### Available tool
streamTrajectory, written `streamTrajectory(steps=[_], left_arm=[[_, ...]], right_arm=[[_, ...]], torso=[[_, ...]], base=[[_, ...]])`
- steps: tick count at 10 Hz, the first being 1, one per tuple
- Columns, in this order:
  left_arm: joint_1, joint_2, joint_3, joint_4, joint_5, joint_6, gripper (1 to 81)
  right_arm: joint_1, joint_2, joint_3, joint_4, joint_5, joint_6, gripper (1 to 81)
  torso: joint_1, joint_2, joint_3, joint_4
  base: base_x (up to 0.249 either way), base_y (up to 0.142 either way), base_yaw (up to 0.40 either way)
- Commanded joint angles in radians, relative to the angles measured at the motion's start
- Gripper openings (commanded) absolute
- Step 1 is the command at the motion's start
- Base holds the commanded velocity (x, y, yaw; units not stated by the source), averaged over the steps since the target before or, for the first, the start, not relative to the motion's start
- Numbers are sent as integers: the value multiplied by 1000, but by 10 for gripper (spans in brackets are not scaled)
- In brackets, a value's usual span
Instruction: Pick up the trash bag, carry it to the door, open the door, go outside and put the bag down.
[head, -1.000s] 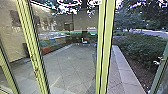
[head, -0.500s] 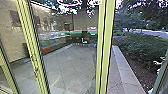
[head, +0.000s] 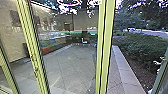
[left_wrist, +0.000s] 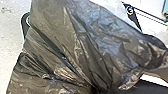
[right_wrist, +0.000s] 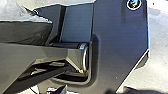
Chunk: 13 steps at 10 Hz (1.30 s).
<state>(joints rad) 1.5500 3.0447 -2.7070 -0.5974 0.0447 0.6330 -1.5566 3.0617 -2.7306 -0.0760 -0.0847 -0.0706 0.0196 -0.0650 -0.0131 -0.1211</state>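
Looking out over a broad spread of paving (head: 72, 60), crossed by diagonal joints and reaching from near to far, with the widest room for moving between the left and centre frames. Bounded on the far right by trees (head: 135, 15) and a strip of road (head: 155, 33), then nearer by a dense leafy hedge (head: 142, 47) in dark soil (head: 140, 76). Edged along that side by a pale slab border (head: 126, 71), running from near right toward the far middle and narrowing with distance. Closed off on the left by a pale wall (head: 10, 40), behind glass full of reflections. Blocked near at hand by an upright yellow-green centre frame (head: 107, 50), by a slanting left frame (head: 32, 50), by a shorter stretch of frame (head: 7, 72) at the near left and by a darker post (head: 161, 75) at the near right. Passing on to orange and teal seats (head: 45, 50) beside the paving at left, then to a small pale chair (head: 85, 41) far off near the middle. Finding the dark, shiny trash bag (left_wrist: 82, 42) close beneath the left wrist camera, deeply creased, partly covering the robot's base. Cannot tell about left gripper or right gripper, whether clenched, released or grasping the bag.
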Motion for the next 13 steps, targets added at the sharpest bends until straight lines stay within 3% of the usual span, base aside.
streamTrajectory(steps=[1,13], left_arm=[[-49,-1,6,16,80,13,10],[-50,-3,9,24,78,14,10]], right_arm=[[52,11,6,-4,-56,-1,811],[49,24,2,-2,-56,0,811]], torso=[[0,0,0,0],[0,0,0,0]], base=[[0,0,-106],[0,0,-227]])
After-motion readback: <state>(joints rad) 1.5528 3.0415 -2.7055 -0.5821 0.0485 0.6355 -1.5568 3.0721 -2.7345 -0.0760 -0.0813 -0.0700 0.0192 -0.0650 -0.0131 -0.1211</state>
